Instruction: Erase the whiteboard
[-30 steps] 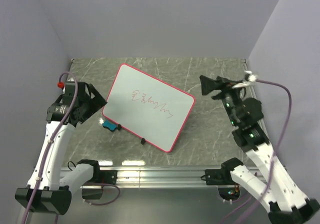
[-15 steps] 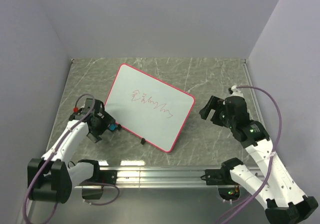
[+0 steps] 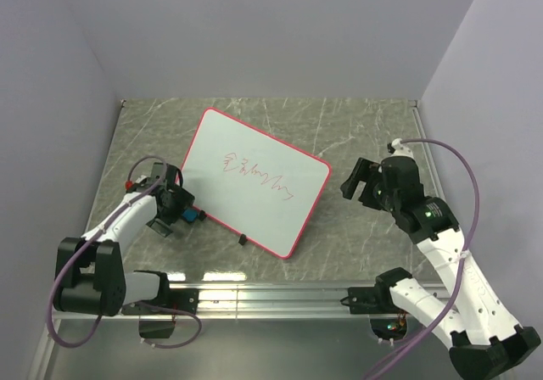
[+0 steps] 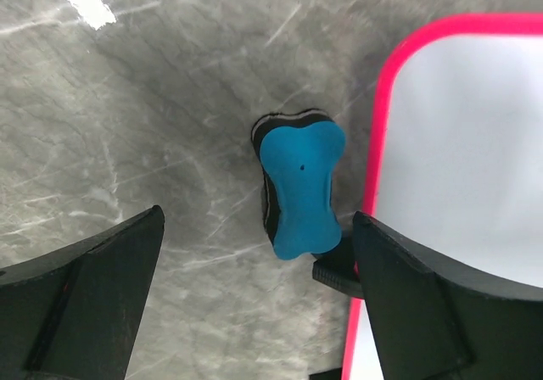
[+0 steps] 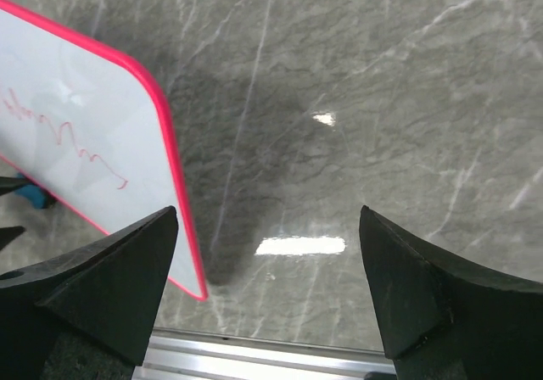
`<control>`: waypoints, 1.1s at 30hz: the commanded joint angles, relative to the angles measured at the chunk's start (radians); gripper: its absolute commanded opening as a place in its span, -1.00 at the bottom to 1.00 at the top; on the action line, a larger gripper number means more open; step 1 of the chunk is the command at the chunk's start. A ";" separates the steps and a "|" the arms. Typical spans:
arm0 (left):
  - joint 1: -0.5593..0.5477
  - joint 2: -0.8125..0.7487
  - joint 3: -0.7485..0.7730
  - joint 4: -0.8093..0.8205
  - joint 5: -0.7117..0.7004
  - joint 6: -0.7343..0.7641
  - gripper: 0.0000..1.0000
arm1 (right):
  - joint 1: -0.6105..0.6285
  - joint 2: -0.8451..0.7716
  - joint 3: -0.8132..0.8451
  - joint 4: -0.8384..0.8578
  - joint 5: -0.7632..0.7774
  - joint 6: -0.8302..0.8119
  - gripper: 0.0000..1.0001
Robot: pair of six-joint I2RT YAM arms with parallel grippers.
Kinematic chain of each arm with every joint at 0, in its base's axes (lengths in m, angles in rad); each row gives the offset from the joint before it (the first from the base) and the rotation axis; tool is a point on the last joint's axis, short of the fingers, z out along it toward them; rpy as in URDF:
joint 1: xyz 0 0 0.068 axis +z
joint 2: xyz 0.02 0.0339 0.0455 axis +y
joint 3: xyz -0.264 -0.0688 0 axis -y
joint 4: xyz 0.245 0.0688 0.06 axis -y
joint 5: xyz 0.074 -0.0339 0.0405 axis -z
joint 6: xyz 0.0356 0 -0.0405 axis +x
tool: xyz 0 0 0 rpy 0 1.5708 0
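Left arm [image 3: 119, 217] has lowered, jaws spread above the eraser [image 4: 299, 189] beside the whiteboard [image 4: 458, 151].

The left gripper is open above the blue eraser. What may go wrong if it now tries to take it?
1. The eraser lies close beside the whiteboard, near its pink rim and a black foot. When the left gripper closes, one finger may catch the rim or foot and push the board.
2. The right gripper is open over the table, apart from the board. Nothing holds it, so wiping the red scribbles may slide it.
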 commanded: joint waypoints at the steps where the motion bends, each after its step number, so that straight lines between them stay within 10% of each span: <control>1: -0.004 -0.032 -0.030 0.027 -0.042 -0.047 0.95 | -0.003 -0.025 0.039 -0.023 0.057 -0.059 0.88; 16: -0.023 0.223 0.008 0.119 -0.056 -0.024 0.88 | -0.003 -0.035 0.036 0.006 0.009 -0.045 0.87; 28: -0.027 0.152 0.008 0.056 0.009 0.024 -0.21 | -0.004 -0.024 -0.001 0.037 0.009 -0.036 0.86; 31: -0.027 0.125 0.013 0.036 0.024 0.035 -0.99 | -0.003 -0.027 -0.011 0.042 0.019 -0.039 0.86; 33: -0.027 0.087 0.040 -0.001 0.018 0.042 -0.99 | -0.004 -0.027 -0.013 0.055 0.014 -0.047 0.86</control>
